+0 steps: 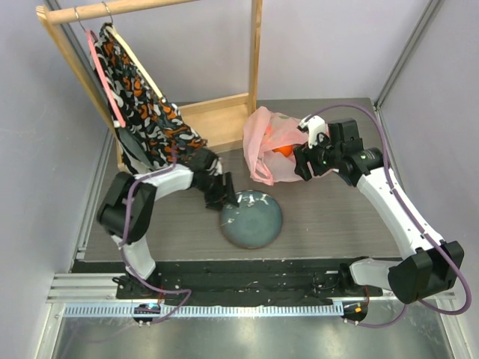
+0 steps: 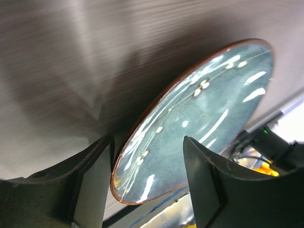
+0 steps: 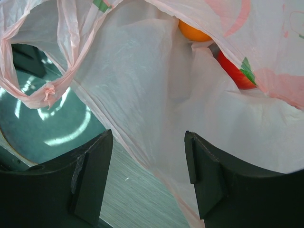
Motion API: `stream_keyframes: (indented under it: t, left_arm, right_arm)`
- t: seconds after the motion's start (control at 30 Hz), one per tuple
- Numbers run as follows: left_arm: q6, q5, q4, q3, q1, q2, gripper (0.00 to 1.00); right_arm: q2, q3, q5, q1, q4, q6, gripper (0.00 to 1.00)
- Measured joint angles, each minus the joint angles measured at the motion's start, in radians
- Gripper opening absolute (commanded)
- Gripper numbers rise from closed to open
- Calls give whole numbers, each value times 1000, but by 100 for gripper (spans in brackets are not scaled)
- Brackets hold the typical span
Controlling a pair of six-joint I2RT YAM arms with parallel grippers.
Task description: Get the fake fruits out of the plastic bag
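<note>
The pink plastic bag [image 1: 268,142] lies crumpled at the back of the table, right of centre. An orange fruit [image 1: 283,150] shows at its opening; in the right wrist view an orange fruit [image 3: 192,30] and a red fruit [image 3: 234,72] sit inside the bag [image 3: 142,80]. My right gripper [image 1: 302,161] is open at the bag's right side, and the bag's thin lower wall runs between its fingers [image 3: 148,135] without being pinched. My left gripper [image 1: 221,193] is open low over the table, its fingers framing the plate's near rim [image 2: 147,138] and holding nothing.
A blue-grey plate [image 1: 253,218] with a brown rim lies in front of the bag. A wooden clothes rack [image 1: 217,120] with a printed cloth [image 1: 142,112] stands at the back left. A bag handle loop [image 3: 28,71] lies just behind the plate [image 3: 47,123].
</note>
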Motion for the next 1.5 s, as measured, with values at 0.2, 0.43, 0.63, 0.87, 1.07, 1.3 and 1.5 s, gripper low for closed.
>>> stream_keyframes:
  t: [0.2, 0.43, 0.63, 0.87, 1.07, 1.3, 1.5]
  left_arm:
    - [1, 26, 24, 196, -161, 126, 72]
    - [84, -10, -112, 154, -34, 25, 76]
    - [302, 17, -206, 157, 6, -206, 85]
    - [904, -66, -133, 201, -213, -431, 86]
    - [1268, -93, -134, 289, -260, -388, 81]
    - [1474, -124, -129, 293, -431, -302, 75]
    - [1524, -144, -103, 322, -472, -204, 68]
  right_arm:
    - [0, 0, 15, -3, -1, -17, 69]
    - [3, 0, 34, -5, 2, -23, 69]
    - [84, 23, 40, -5, 9, -21, 68]
    - [182, 59, 28, -5, 15, 19, 68]
    - [186, 76, 14, -5, 27, 51, 68]
    - [195, 76, -13, -5, 32, 84, 68]
    - [204, 76, -26, -5, 32, 95, 68]
